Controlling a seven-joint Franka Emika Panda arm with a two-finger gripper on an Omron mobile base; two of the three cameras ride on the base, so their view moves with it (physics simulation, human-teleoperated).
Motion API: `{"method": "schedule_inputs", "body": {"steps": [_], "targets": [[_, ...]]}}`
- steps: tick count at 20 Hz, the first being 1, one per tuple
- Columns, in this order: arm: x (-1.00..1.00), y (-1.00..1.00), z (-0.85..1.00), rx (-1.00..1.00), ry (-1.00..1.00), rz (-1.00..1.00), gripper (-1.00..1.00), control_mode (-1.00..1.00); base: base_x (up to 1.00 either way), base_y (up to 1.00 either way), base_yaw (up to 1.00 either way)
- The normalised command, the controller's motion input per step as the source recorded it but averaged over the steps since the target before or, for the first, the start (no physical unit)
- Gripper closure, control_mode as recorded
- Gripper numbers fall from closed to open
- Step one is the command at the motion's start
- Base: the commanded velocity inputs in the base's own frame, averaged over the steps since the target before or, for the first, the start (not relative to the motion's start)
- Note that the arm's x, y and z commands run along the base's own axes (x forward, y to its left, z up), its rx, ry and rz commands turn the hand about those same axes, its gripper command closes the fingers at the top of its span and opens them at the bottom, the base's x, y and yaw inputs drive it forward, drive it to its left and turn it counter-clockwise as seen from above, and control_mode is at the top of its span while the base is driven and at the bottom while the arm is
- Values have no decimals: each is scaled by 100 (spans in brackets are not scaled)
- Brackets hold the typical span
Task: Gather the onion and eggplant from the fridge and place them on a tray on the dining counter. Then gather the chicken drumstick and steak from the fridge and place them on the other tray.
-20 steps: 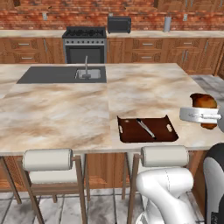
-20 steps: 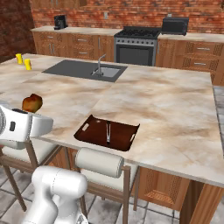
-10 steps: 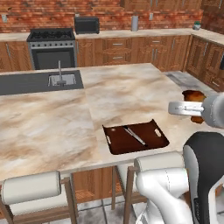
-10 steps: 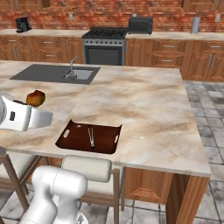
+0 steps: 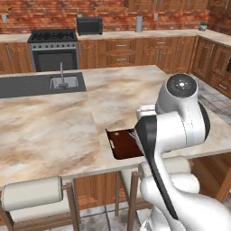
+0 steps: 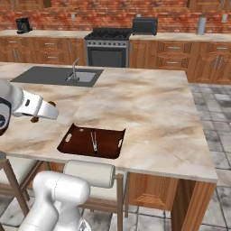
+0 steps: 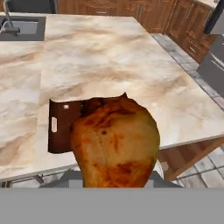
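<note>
fingers (image 7: 116, 186) closed tight on the chicken drumstick (image 7: 114, 142) — above the dining counter (image 7: 109, 65), near the other tray (image 6: 81, 140)

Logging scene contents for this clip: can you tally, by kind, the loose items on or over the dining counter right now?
Trays: 1, the other tray, dark brown, on the dining counter.
Utensils: 1, a thin metal piece lying in that tray; too small to identify.
Meat: 1, the chicken drumstick, held in the gripper above the counter.
Total: 3.
</note>
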Motion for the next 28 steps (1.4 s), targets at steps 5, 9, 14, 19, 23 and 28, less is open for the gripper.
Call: {"method": "schedule_inputs", "body": {"steps": [5, 9, 14, 19, 23, 28], "targets": [[79, 16, -73, 1, 19, 0, 100, -100, 0, 0, 0], [5, 0, -35, 0, 2, 2, 100, -100, 0, 0, 0], [36, 0, -44, 10, -10, 0, 100, -100, 0, 0, 0], [65, 0, -34, 21, -1, 0, 100, -100, 0, 0, 0], [56, 2, -41, 10, 1, 0, 100, -100, 0, 0, 0], [37, 8, -40, 1, 5, 0, 100, -100, 0, 0, 0]]}}
